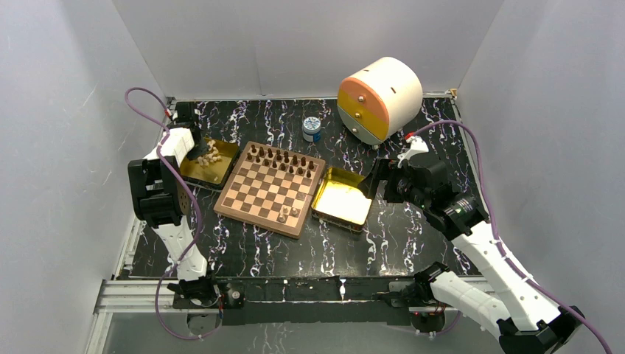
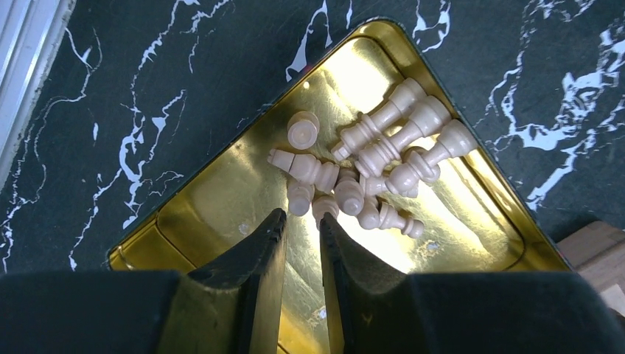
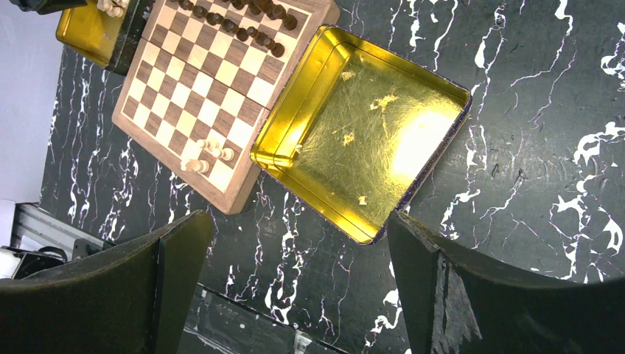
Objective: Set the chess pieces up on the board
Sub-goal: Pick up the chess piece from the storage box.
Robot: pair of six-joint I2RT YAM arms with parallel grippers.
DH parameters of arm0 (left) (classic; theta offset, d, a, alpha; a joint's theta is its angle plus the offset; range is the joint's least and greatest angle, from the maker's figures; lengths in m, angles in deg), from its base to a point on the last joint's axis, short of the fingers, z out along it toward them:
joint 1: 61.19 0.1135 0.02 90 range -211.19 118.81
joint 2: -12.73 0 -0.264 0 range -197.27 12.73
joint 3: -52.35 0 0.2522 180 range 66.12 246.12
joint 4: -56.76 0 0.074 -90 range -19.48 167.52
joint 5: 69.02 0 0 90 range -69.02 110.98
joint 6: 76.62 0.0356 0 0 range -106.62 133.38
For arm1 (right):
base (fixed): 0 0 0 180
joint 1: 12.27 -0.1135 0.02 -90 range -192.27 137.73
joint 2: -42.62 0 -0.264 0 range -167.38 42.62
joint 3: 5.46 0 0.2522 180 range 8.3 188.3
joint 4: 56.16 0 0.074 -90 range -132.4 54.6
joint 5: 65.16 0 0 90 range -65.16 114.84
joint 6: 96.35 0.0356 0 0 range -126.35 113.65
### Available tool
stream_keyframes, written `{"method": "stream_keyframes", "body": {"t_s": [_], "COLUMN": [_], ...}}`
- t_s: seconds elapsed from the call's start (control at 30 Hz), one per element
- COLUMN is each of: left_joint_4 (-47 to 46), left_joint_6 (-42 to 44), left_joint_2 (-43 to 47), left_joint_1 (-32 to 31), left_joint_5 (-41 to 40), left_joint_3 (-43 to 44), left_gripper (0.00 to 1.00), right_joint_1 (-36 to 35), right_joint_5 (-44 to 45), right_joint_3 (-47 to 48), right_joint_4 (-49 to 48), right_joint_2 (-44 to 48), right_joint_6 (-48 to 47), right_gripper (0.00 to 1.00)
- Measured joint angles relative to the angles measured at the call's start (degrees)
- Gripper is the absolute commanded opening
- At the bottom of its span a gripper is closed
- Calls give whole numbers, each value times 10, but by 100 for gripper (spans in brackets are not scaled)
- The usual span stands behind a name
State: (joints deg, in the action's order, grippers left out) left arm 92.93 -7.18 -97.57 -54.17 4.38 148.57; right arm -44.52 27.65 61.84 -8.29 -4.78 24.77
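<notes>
The board (image 1: 262,193) lies mid-table, with dark brown chess pieces (image 1: 284,158) in its two far rows and a few pale pieces (image 1: 286,214) near its front right corner. The other pale pieces (image 2: 383,147) lie heaped in a gold tray (image 2: 214,199) left of the board. My left gripper (image 2: 301,216) hangs low over this tray. Its jaws stand a narrow gap apart with nothing between them, tips just short of the heap. My right gripper (image 3: 298,221) is wide open and empty above the table by the empty gold tray (image 3: 368,140). The right wrist view also shows the board (image 3: 199,81).
A white, orange and yellow cylindrical drawer unit (image 1: 379,99) stands at the back right. A small white and blue jar (image 1: 312,129) sits behind the board. The empty tray (image 1: 343,199) touches the board's right side. Grey walls close in three sides.
</notes>
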Motion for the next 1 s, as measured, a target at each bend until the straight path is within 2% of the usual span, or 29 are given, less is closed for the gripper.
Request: {"method": "stream_keyframes", "body": {"t_s": [1.0], "left_joint_4": [-11], "left_joint_6": [10], "left_joint_2": [-49], "left_joint_1": [5], "left_joint_5": [2], "left_joint_3": [10], "left_gripper": [22], "right_joint_1": [0], "right_joint_5": [2], "right_joint_3": [0], "right_joint_4": [0], "right_joint_2": [2], "right_joint_6": [0], "right_gripper": [99]}}
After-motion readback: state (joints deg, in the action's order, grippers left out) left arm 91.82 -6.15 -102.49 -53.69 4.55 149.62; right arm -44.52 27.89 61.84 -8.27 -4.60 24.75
